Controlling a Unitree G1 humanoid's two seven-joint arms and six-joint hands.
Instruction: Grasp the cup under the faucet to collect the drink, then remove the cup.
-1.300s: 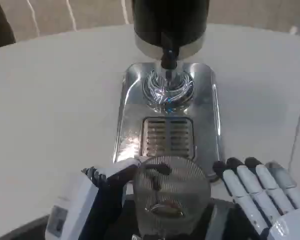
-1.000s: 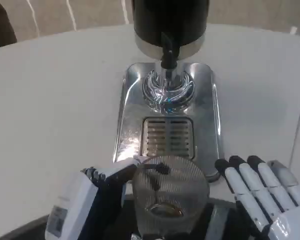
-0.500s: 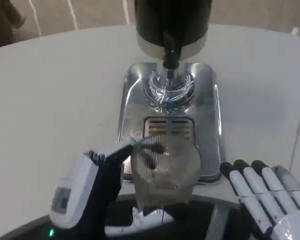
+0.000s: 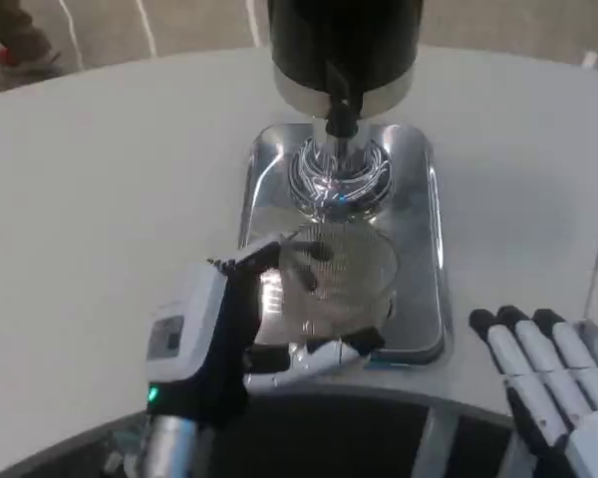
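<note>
My left hand wraps its fingers around the ribbed clear glass cup, holding it over the polished steel drip tray, just short of the black faucet. My right hand hovers over the edge of the smooth white counter, fingers straight, holding nothing.

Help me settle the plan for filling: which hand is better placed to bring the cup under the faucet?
The left hand. It already grips the ribbed glass cup over the steel tray, just short of the faucet. The right hand hovers above the table's edge, holding nothing.
</note>
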